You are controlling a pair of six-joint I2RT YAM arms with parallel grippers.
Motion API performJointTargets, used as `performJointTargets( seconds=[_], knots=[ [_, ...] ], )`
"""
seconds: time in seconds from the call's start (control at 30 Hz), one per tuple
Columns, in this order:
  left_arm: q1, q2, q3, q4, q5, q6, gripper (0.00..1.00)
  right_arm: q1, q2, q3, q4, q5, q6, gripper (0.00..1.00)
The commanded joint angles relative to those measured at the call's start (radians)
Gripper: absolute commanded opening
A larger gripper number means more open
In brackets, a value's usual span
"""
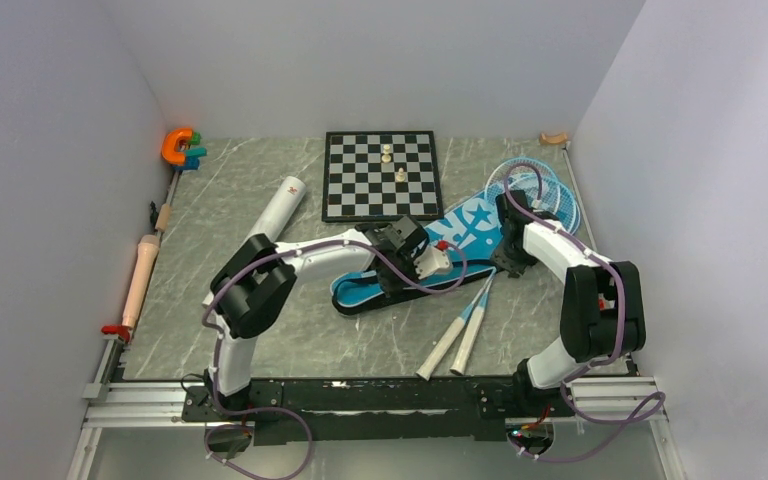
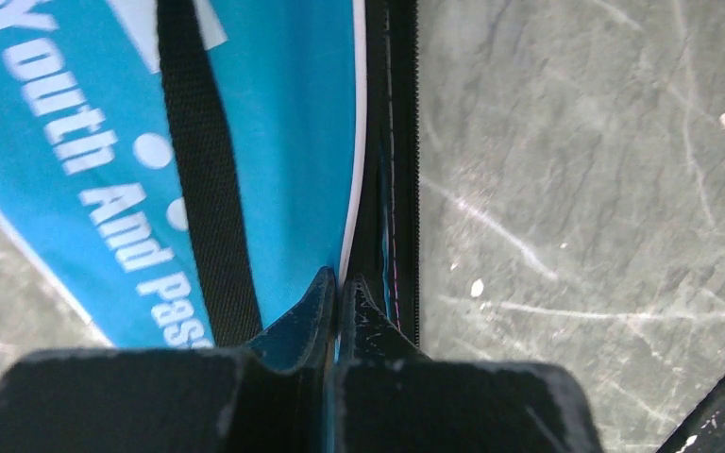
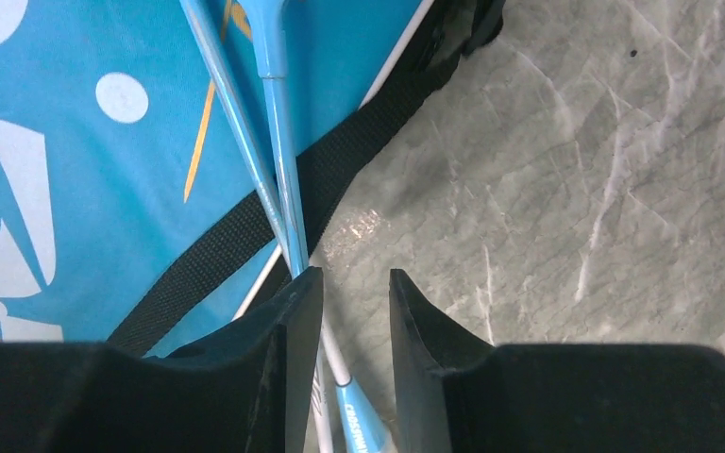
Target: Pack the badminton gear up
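Note:
The blue "SPORT" bag (image 1: pixel 470 225) lies mid-table, its narrow end (image 1: pixel 360 295) pointing to the left. My left gripper (image 1: pixel 422 262) is shut on the bag's edge (image 2: pixel 363 142) beside the black zipper, next to the black strap (image 2: pixel 203 189). Two light-blue rackets (image 1: pixel 545 195) lie across the bag's right side, with their white handles (image 1: pixel 460 335) toward the front. My right gripper (image 3: pixel 356 276) is open just above the two racket shafts (image 3: pixel 278 142), at the bag's edge with the strap (image 3: pixel 245 236). It also shows in the top view (image 1: pixel 507 258). The white tube (image 1: pixel 280 205) lies at the left. No shuttlecock is clearly visible.
A chessboard (image 1: pixel 380 175) with two small white pieces stands at the back. A tan rolling pin (image 1: pixel 140 280) lies along the left edge, with an orange-and-teal toy (image 1: pixel 182 147) at the back-left corner. A small tan item (image 1: pixel 554 138) sits at the back right.

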Motion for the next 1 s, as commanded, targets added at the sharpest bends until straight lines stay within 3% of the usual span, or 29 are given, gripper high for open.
performJointTargets(
  seconds=[0.0, 0.13, 0.27, 0.47, 0.6, 0.8, 0.97],
  knots=[
    [0.024, -0.164, -0.018, 0.002, -0.128, -0.038, 0.0, -0.016, -0.05, 0.015, -0.036, 0.027, -0.006, 0.36],
    [0.025, -0.268, 0.017, -0.055, -0.159, -0.04, 0.0, -0.033, -0.096, 0.042, -0.082, 0.023, 0.001, 0.4],
    [0.025, -0.356, 0.029, -0.097, -0.221, -0.03, 0.0, -0.035, -0.204, 0.066, -0.107, -0.042, 0.037, 0.56],
    [0.024, -0.423, -0.008, -0.116, -0.236, -0.032, 0.0, -0.021, -0.371, 0.081, -0.075, -0.331, 0.177, 0.69],
    [0.024, -0.404, 0.012, -0.137, -0.242, -0.037, 0.0, 0.085, -0.45, -0.011, 0.008, -0.438, 0.355, 0.74],
    [0.025, -0.377, 0.037, -0.15, -0.231, -0.036, 0.0, 0.304, -0.502, -0.127, 0.085, -0.399, 0.621, 0.85],
    [0.025, -0.385, 0.029, -0.147, -0.226, -0.029, 0.0, 0.345, -0.529, -0.223, 0.126, -0.321, 0.762, 0.89]
  ],
)
